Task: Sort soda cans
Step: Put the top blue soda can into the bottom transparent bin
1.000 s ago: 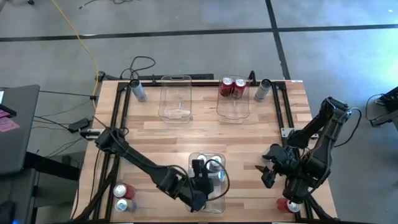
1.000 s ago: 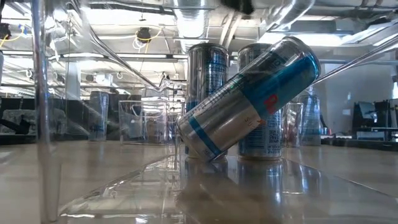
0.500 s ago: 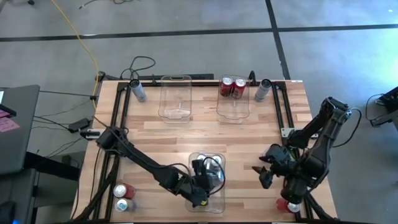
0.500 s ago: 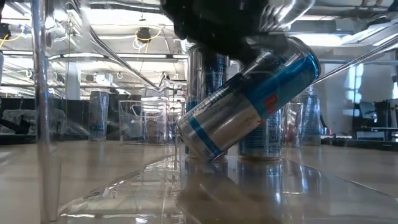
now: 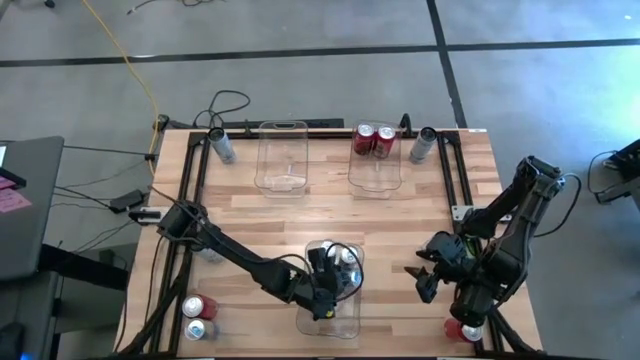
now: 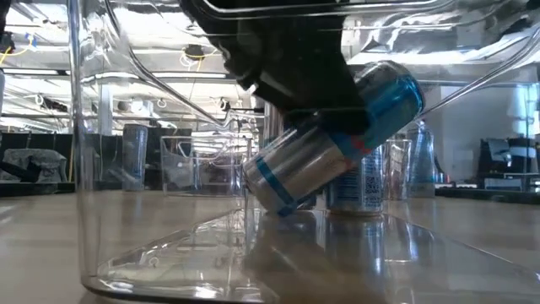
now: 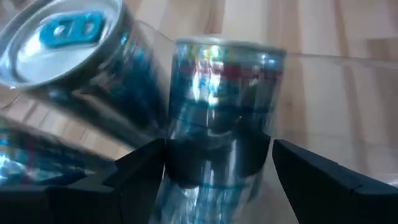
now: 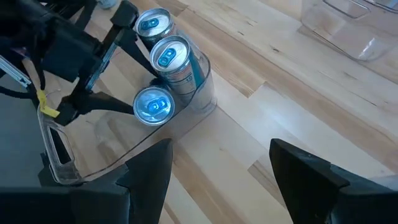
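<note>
While a silver-blue can (image 6: 333,139) leans tilted against upright cans (image 6: 359,181) inside the near clear bin (image 5: 345,322), the left gripper (image 5: 325,285) reaches into that bin with its fingers (image 7: 134,171) spread on either side of the tilted can; whether they press it cannot be told. The bin's walls crowd the gripper closely. Only the right wrist view counts three blue-topped cans (image 8: 163,56) there. The right gripper (image 5: 428,275) hangs released over bare wood, well apart from the bin. Far off, two red cans (image 5: 372,138) sit in another bin (image 5: 376,178) beside an empty bin (image 5: 281,155), and more cans stand at the table's corners.
</note>
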{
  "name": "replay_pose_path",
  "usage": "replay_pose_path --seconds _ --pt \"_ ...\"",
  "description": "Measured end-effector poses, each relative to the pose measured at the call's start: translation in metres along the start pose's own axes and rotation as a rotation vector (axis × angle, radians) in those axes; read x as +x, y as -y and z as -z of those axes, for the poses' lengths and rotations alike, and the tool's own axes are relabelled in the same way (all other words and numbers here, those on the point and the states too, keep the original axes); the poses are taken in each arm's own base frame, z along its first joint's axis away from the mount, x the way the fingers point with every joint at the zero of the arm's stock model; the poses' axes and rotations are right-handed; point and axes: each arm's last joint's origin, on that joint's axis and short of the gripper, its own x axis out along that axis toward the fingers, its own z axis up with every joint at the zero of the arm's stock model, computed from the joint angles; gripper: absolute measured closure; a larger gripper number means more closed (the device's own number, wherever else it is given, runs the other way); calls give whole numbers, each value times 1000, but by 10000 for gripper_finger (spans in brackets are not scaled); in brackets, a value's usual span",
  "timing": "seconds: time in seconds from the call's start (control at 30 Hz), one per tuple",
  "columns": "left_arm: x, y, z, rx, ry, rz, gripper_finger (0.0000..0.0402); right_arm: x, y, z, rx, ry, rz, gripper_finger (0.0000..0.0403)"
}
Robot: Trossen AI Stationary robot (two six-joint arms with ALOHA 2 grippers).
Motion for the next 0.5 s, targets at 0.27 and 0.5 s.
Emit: replay_pose_path --seconds 0.27,0.5 --pt "0 -2 -5 -1 13 30 111 0 1 0 -9 1 7 117" --pt "4 -7 0 132 -75 134 140 0 1 0 -3 -4 5 117"
